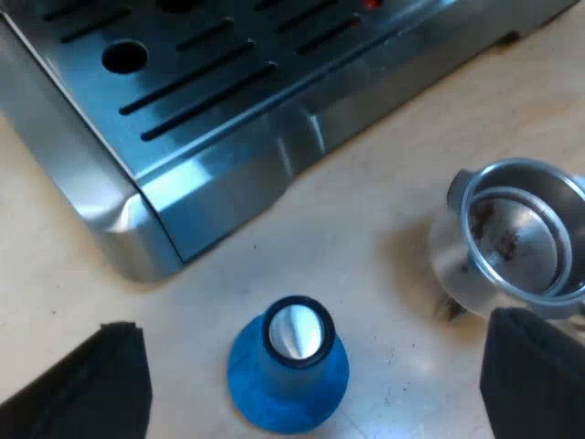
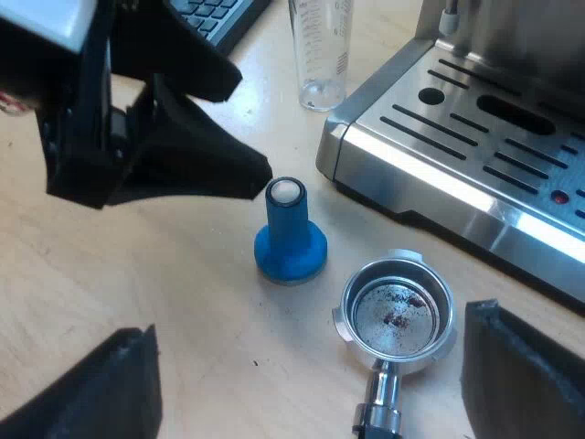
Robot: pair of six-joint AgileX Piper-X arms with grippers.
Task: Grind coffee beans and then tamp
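Progress: judging by the near-bare basket, both grinding and tamping are left to do.
Holder: round metal holder [image 2: 396, 311] lies loose near the blue cone-shaped tamper [image 2: 289, 240], apart from it, and carries only brown specks.
Glass: clear measuring glass [image 2: 322, 55], beyond the tamper, looks empty.
Left gripper [image 1: 315, 322]: spread wide, empty, over the tamper.
Right gripper [image 2: 309, 320]: spread wide, empty, near the tamper.

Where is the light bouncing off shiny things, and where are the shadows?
Left wrist view: glare whitens a corner of the espresso machine, the metal top of the blue tamper glints, the metal holder throws a soft shadow on the table. Right wrist view: a bright band runs along the machine's front edge.
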